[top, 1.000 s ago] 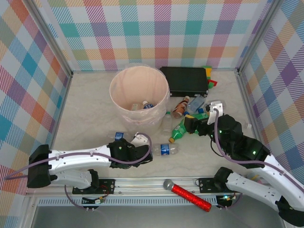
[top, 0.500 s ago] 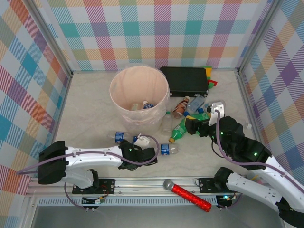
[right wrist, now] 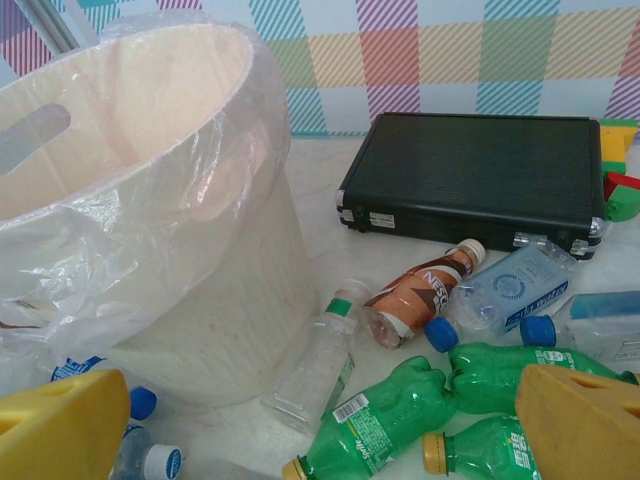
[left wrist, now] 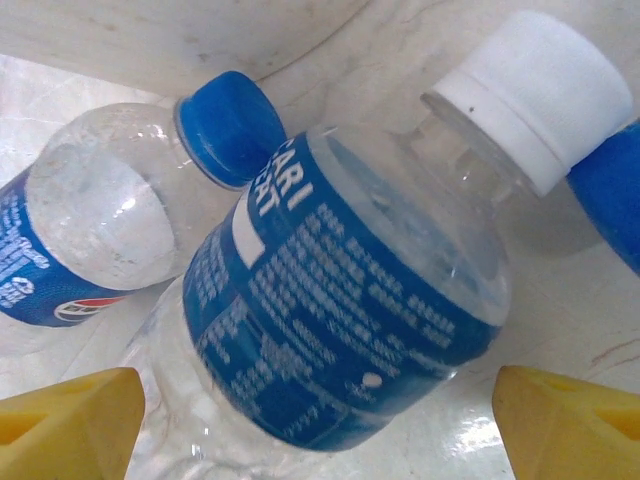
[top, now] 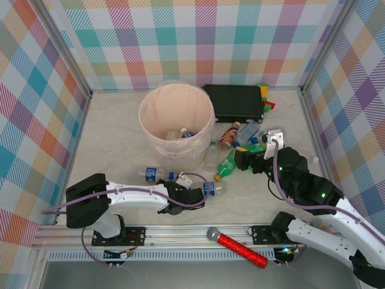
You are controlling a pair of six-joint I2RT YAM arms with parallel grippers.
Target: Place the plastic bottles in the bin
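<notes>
Clear blue-labelled plastic bottle [left wrist: 340, 310] should handle light, slick and crushable; your left gripper [left wrist: 320, 420] straddles it, jaws wide: grip the label band.

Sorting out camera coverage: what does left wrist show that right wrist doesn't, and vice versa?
Left wrist: a close look at a white-capped bottle with a blue label, lying between the open left gripper's yellow fingers, with a blue-capped bottle beside it.
Right wrist: the black box, brown bottle, green bottles and the bin's lined rim, seen past the open right gripper.
Both: the bin's outer wall and the marbled table.
</notes>
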